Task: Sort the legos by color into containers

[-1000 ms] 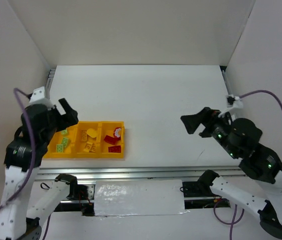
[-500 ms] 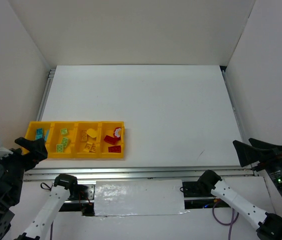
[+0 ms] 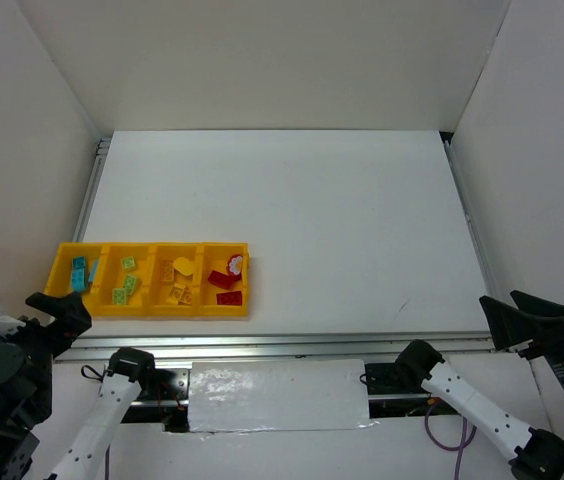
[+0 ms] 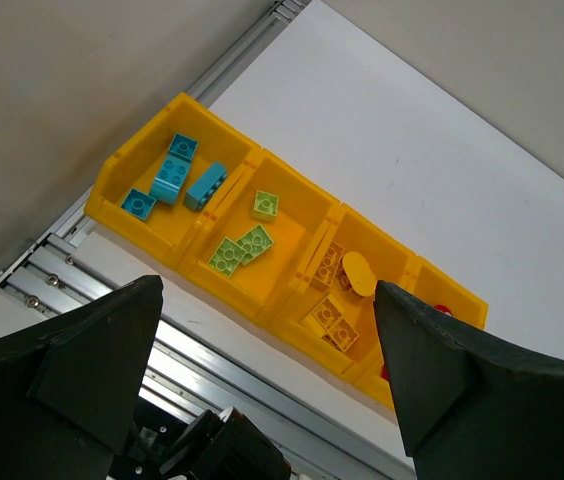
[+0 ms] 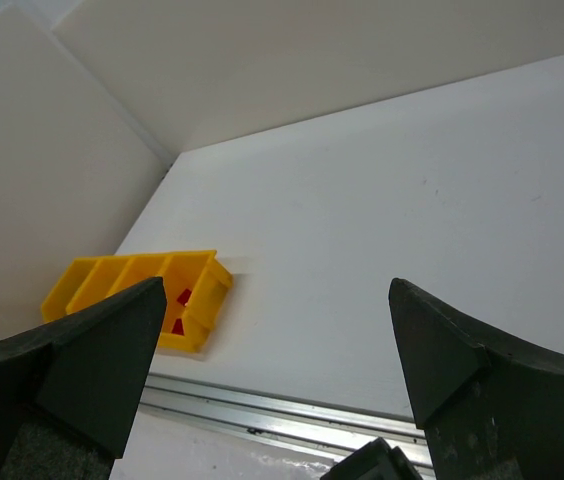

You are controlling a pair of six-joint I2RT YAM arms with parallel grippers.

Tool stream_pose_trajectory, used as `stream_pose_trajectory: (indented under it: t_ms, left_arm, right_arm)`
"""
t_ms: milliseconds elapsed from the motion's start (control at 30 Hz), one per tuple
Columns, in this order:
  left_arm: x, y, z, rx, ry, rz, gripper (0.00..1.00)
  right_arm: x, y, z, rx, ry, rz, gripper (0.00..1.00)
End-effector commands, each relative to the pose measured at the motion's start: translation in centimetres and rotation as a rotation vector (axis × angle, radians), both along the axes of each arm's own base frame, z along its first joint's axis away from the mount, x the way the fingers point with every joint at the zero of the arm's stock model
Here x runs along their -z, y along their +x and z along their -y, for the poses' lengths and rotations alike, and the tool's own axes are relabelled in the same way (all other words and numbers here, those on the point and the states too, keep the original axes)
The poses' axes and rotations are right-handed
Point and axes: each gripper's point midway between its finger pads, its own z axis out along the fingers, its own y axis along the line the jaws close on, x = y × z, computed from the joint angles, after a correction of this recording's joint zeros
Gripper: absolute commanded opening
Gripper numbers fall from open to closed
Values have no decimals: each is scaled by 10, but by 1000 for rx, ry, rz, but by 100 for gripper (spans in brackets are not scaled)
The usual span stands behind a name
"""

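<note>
A long yellow tray (image 3: 162, 309) is seen at the near left of the white tabletop (image 3: 312, 220), laid parallel to the aluminium rail (image 3: 292, 345) and just beyond it. Four oblong compartments are set in a row. The teal-blue legos (image 4: 172, 178) are held in the leftmost compartment and the light green legos (image 4: 242, 248) in the second. The yellow legos (image 4: 334, 312) are gathered in the third beside a rounded yellow piece (image 4: 359, 272). The red legos (image 3: 225, 282) are kept in the rightmost, where a piece marked with white (image 3: 234, 263) is also seen.

The left hand (image 4: 267, 285) is held off the near left corner of the tabletop, nearer than the tray and raised above it. Its two dark fingers are spread wide, and in the left wrist view the tray is framed between them, its right end partly hidden by the right finger.

The right hand (image 5: 277, 284) is held off the near right corner, its fingers likewise spread wide. It is pointed across the tabletop, and in the right wrist view the tray is seen far off at the left
</note>
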Motion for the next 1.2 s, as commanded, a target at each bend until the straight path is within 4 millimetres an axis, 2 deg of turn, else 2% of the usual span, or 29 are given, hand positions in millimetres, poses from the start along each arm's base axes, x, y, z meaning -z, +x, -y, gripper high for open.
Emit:
stream_pose_trajectory:
  t_ms: [0, 600, 1167]
  left_arm:
    - [-7, 4, -1, -16, -21, 62, 100]
    - [-4, 12, 4, 11, -21, 64, 99]
    - [4, 31, 20, 102, 5, 55, 99]
  right_arm:
    - [7, 2, 0, 3, -9, -6, 100]
    - [14, 5, -4, -6, -3, -13, 100]
    - [14, 12, -18, -41, -7, -14, 100]
